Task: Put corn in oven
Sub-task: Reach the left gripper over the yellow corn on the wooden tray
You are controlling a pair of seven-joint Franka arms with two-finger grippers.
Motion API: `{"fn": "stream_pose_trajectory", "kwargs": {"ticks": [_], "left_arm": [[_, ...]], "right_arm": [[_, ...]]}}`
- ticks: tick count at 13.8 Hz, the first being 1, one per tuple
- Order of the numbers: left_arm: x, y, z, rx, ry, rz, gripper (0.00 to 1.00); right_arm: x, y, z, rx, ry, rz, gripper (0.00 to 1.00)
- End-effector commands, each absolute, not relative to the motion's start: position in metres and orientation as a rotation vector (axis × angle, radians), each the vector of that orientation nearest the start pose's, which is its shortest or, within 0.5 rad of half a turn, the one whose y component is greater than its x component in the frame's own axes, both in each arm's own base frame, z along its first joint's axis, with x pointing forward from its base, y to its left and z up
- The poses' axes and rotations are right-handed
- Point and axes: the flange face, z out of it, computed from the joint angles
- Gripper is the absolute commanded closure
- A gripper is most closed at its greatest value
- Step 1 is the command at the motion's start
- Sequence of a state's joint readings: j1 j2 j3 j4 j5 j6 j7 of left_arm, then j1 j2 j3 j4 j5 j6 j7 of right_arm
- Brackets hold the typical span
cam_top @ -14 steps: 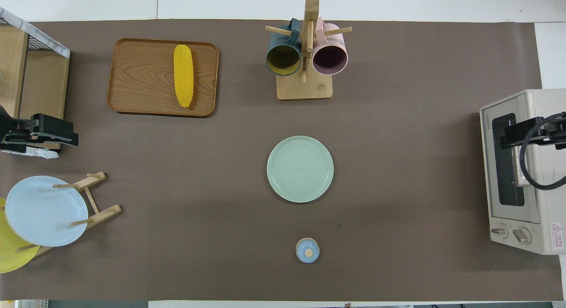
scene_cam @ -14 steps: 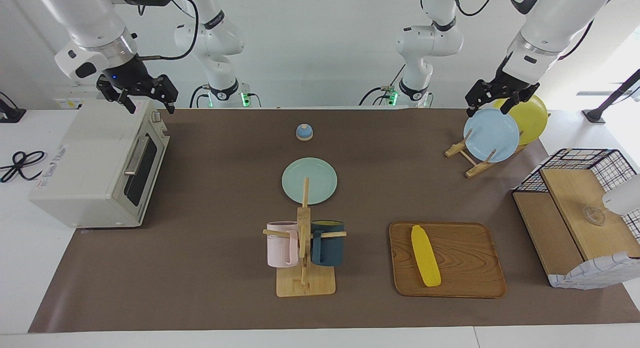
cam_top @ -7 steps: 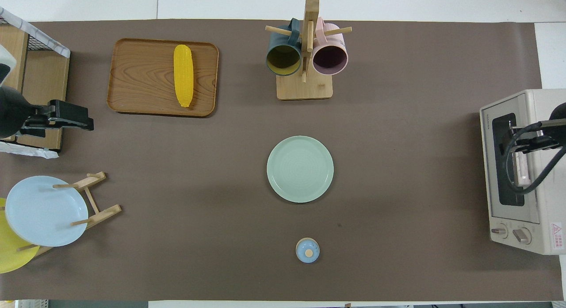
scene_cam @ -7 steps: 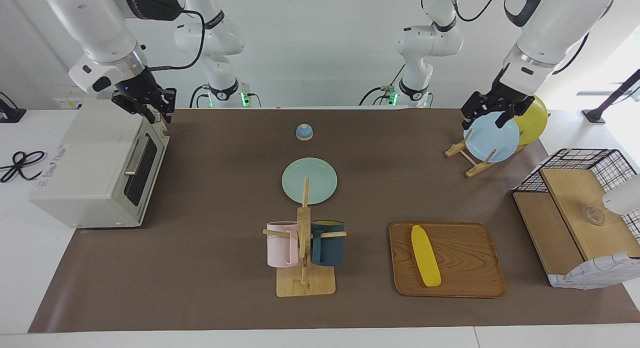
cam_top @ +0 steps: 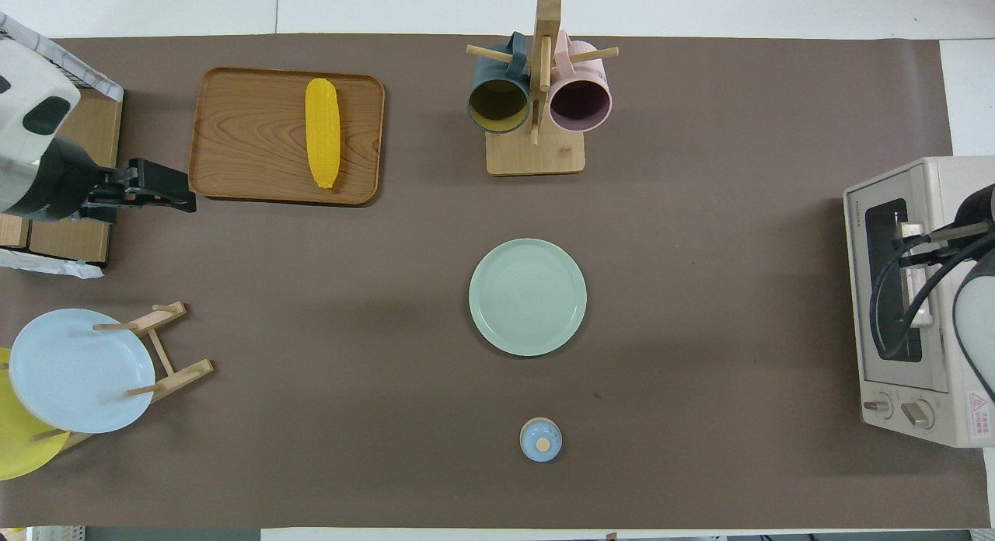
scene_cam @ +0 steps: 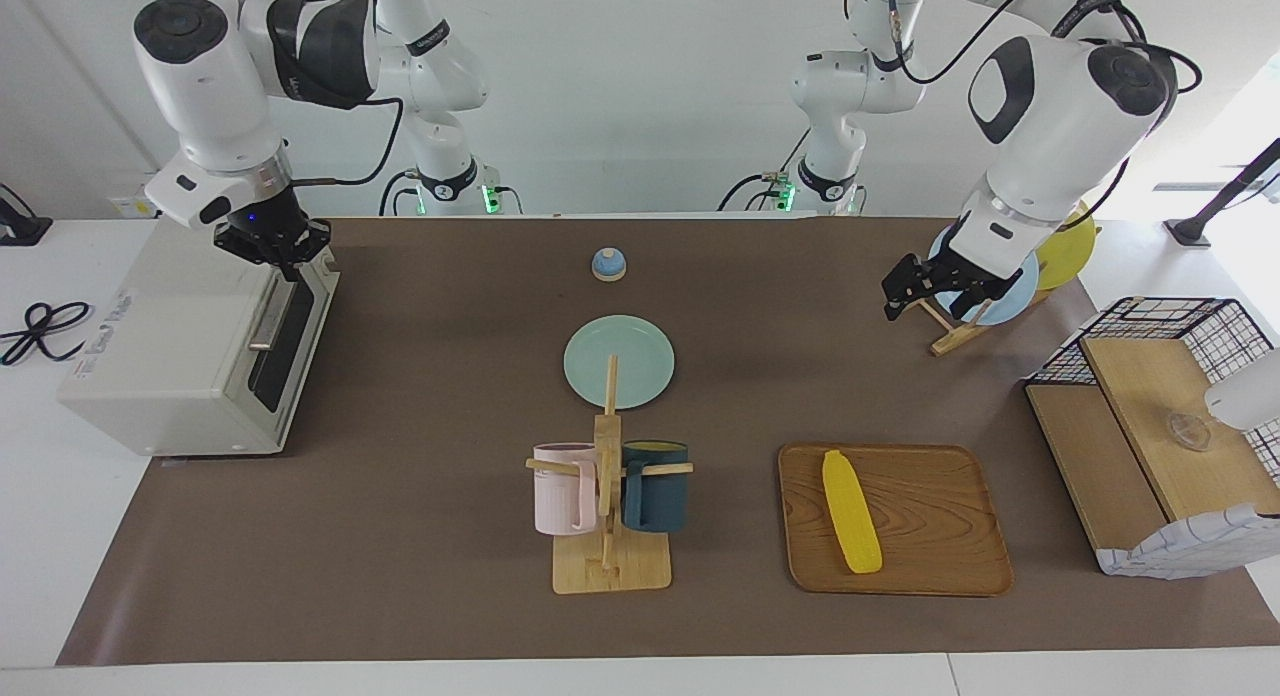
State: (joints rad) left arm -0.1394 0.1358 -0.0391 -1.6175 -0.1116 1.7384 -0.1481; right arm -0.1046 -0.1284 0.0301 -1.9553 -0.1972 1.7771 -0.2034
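The yellow corn (scene_cam: pixel 851 526) (cam_top: pixel 322 133) lies on a wooden tray (scene_cam: pixel 940 556) (cam_top: pixel 233 137) toward the left arm's end of the table. The off-white oven (scene_cam: pixel 170 346) (cam_top: pixel 933 417) stands at the right arm's end with its glass door closed. My right gripper (scene_cam: pixel 288 268) (cam_top: pixel 906 234) is down at the top of that door, shut at the bar handle (scene_cam: pixel 266 316). My left gripper (scene_cam: pixel 925 306) (cam_top: pixel 186 199) hangs open and empty over the mat between the plate rack and the tray.
A mug tree (scene_cam: pixel 608 506) with a pink and a dark blue mug stands mid-table, a green plate (scene_cam: pixel 618 361) beside it nearer the robots. A small blue knob (scene_cam: pixel 608 264) sits closer still. A plate rack (cam_top: pixel 167 354) and a wire basket (scene_cam: pixel 1150 316) are at the left arm's end.
My right gripper came down from above the oven to the door handle and shut. My left gripper moved away from the plate rack and lower, toward the tray, still open.
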Motion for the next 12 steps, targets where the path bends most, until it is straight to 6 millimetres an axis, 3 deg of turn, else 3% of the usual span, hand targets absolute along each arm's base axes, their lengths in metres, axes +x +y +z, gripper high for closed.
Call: {"fn": "stream_pose_trajectory", "kwargs": {"ticks": [1,6,10,12], "left_arm": [[0.633,-0.137,0.515,-3.265,0.025,0.067,0.0],[0.67,-0.167,0.457,-3.259,0.062,0.026,0.0],[0.723,-0.169,0.415,-3.256,0.034,-0.014,0.0],[0.734,-0.162,0.394,-3.237,0.008,-0.022,0.0]], "right_arm": [[0.503,-0.067,0.509,-3.36,-0.155,0.151,1.0],[0.498,-0.081,0.482,-3.387,0.009,0.223,1.0],[0.503,-0.096,0.467,-3.405,0.055,0.236,1.0],[0.503,-0.097,0.467,-3.404,0.061,0.239,1.0]]}}
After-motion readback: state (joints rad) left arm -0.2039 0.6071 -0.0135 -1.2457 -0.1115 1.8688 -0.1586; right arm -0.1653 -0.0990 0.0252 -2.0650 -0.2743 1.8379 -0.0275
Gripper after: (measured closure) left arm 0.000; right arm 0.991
